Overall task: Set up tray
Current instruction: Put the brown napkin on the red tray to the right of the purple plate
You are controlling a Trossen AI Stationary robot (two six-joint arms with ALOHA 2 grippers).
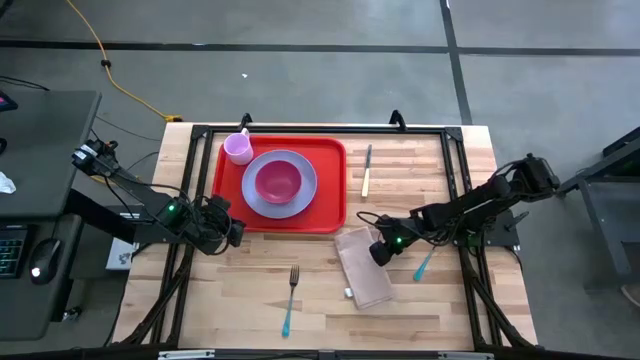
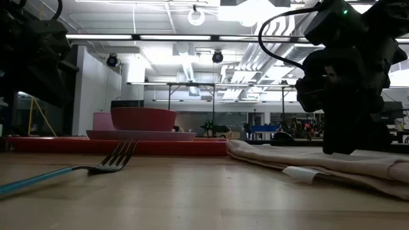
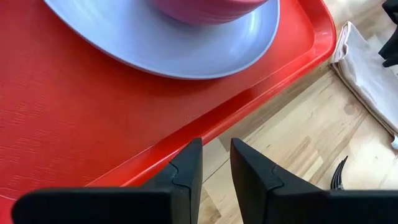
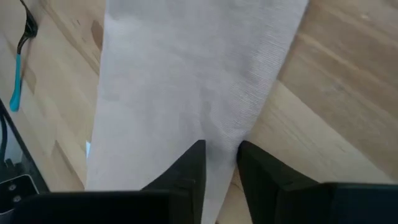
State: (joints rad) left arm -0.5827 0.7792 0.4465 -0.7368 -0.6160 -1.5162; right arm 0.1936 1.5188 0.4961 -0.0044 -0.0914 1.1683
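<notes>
The red tray (image 1: pixel 330 215) lies left of the table's middle. It carries a lavender plate (image 1: pixel 305 180) with a pink bowl (image 1: pixel 278 182) on it, and a pink cup (image 1: pixel 238 148). A beige napkin (image 1: pixel 360 278) lies flat on the wood, near and to the right of the tray. My right gripper (image 1: pixel 380 252) stands down on the napkin's right edge, closing on it. My left gripper (image 1: pixel 236 232) sits at the tray's near left corner with its fingers part open; the tray's rim (image 3: pixel 205 127) lies just ahead of the fingertips. My right gripper (image 4: pixel 219 152) is closing on the napkin's right long edge (image 4: pixel 217 134) near its far end, coming from above and slanting in from the right. The cloth wrinkles toward the fingers, and the rest of the napkin (image 2: pixel 332 163) lies on the table. My left gripper (image 3: pixel 216 155): it does not touch the tray's rim.
A fork with a teal handle (image 1: pixel 290 298) lies near the table's near edge, left of the napkin. A knife (image 1: pixel 367 168) lies right of the tray. Another teal-handled utensil (image 1: pixel 425 262) lies under the right arm. Bare wood shows along the near side.
</notes>
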